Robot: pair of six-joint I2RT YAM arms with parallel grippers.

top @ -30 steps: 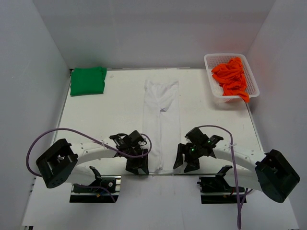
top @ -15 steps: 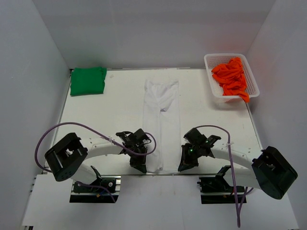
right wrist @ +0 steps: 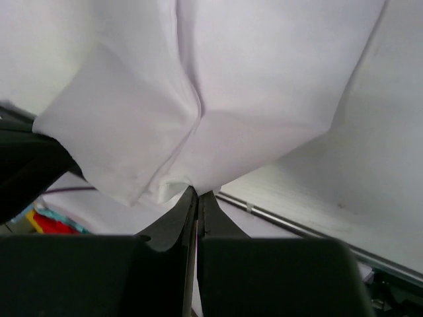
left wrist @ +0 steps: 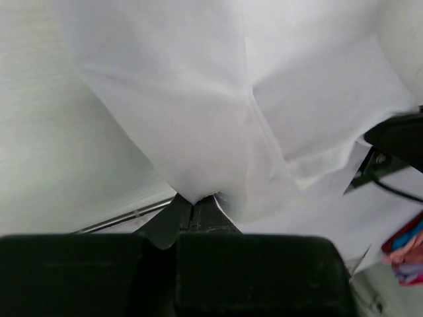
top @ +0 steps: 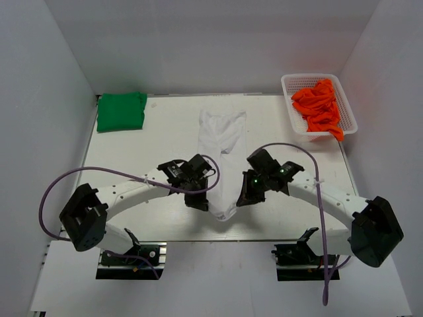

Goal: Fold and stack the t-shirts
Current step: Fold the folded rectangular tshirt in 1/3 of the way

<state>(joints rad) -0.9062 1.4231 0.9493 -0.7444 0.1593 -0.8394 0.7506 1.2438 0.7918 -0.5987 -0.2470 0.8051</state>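
A white t-shirt (top: 223, 142), folded into a long narrow strip, lies down the middle of the table. Its near end is lifted off the surface and sags between the two grippers. My left gripper (top: 198, 201) is shut on the near left corner of the white t-shirt (left wrist: 198, 132). My right gripper (top: 246, 198) is shut on the near right corner of the same shirt (right wrist: 218, 99). In each wrist view the cloth hangs pinched at the fingertips. A bright green t-shirt (top: 121, 111) lies folded at the far left corner.
A white lattice basket (top: 297, 82) holding orange cloth (top: 320, 105) stands at the far right corner. White walls close in the table (top: 152, 152) on three sides. Purple cables loop over both arms.
Both grippers have shut on the near corners of the white t-shirt and moved away from the near edge towards the middle, lifting that end of the shirt.
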